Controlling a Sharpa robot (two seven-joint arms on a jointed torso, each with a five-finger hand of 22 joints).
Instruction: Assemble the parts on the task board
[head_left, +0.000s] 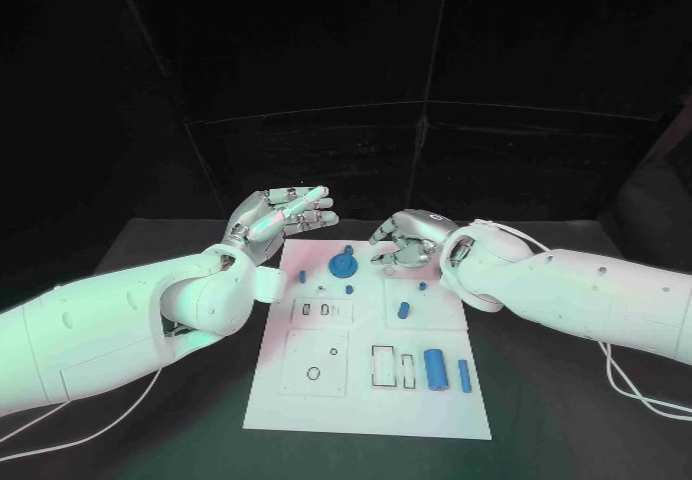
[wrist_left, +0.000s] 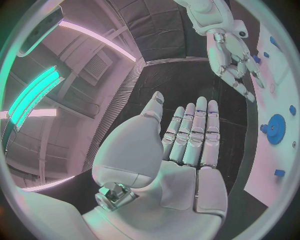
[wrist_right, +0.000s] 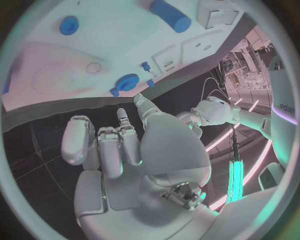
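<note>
Left wrist view: left hand flat, fingers extended together, holding nothing. Right wrist view: right hand curled, empty (over the board's far edge). Task board mid-table; blue gear near far edge, cylinders near right edge.

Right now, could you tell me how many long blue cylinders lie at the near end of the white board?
2: a thick cylinder and a thin cylinder to its right, side by side towards the board's near right corner. Nothing there looks hidden.

White task board — blue parts
</note>
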